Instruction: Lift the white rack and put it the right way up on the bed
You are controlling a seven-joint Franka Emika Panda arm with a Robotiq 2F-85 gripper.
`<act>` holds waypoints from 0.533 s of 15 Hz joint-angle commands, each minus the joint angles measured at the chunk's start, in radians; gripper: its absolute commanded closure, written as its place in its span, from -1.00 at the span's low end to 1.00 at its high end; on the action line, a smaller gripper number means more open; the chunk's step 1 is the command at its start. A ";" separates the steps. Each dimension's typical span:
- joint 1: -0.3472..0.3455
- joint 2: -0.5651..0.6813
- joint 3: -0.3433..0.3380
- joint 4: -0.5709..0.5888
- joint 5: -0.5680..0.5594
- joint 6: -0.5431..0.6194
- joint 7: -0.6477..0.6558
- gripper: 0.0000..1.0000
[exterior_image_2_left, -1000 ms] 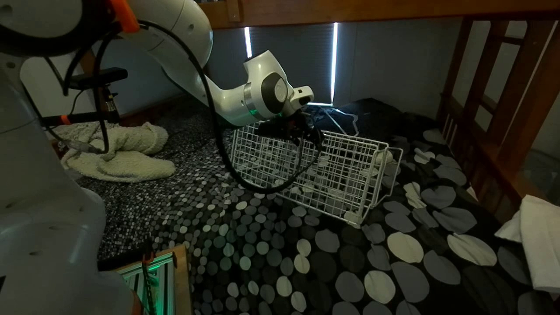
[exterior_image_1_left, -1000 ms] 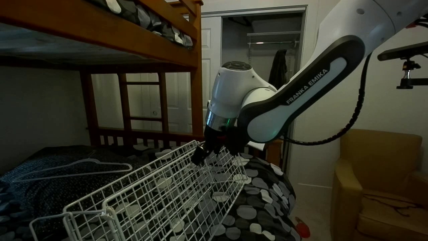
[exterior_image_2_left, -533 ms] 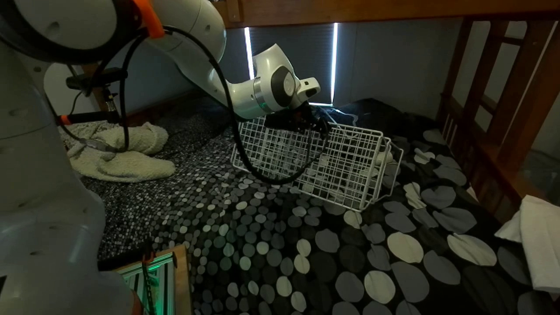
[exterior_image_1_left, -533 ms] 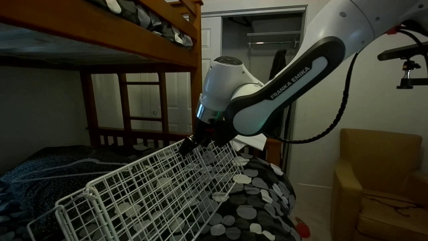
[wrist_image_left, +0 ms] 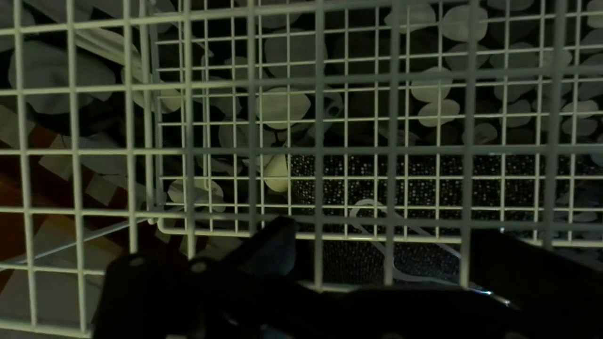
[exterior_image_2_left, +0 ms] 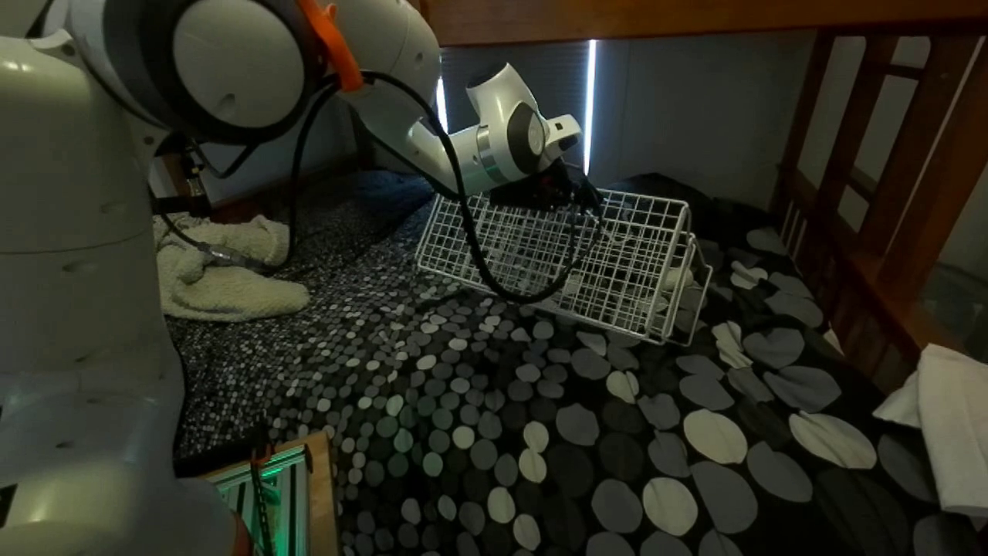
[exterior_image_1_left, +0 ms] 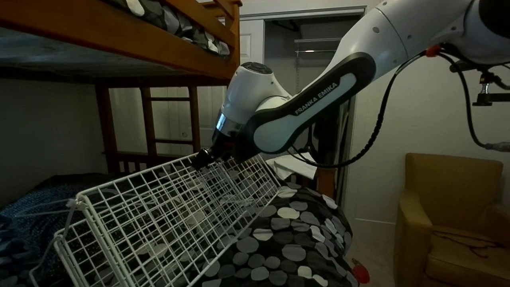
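The white rack (exterior_image_1_left: 99,225) is a wire-grid basket, tilted on the bed (exterior_image_1_left: 293,231) with its dotted black cover. Its upper long edge is raised at my gripper (exterior_image_1_left: 201,161). In an exterior view the rack (exterior_image_2_left: 617,259) leans with its lower long edge near the cover; whether every part touches is unclear. My gripper (exterior_image_2_left: 588,199) is at the raised edge. In the wrist view the gripper (wrist_image_left: 384,228) has its fingers spread wide, with the rack's wires (wrist_image_left: 319,117) between and in front of them. The fingers do not pinch a wire; their exact contact is hidden in dark.
A thin hanger (wrist_image_left: 410,277) lies on the bed beyond the rack. The upper bunk (exterior_image_1_left: 179,56) overhangs the bed. A cream blanket (exterior_image_2_left: 231,289) and a white cloth (exterior_image_2_left: 957,432) lie on it. A tan armchair (exterior_image_1_left: 454,191) stands beside the bed.
My gripper has moved up and leftward in an exterior view, away from the robot's base. The rack's upper edge has risen with it, and the rack has tilted and shifted the same way.
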 commanded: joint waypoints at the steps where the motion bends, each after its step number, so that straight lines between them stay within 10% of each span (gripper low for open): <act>1: 0.028 0.136 -0.016 0.110 -0.038 0.055 0.016 -1.00; 8: 0.048 0.160 -0.026 0.158 -0.048 0.045 0.026 -1.00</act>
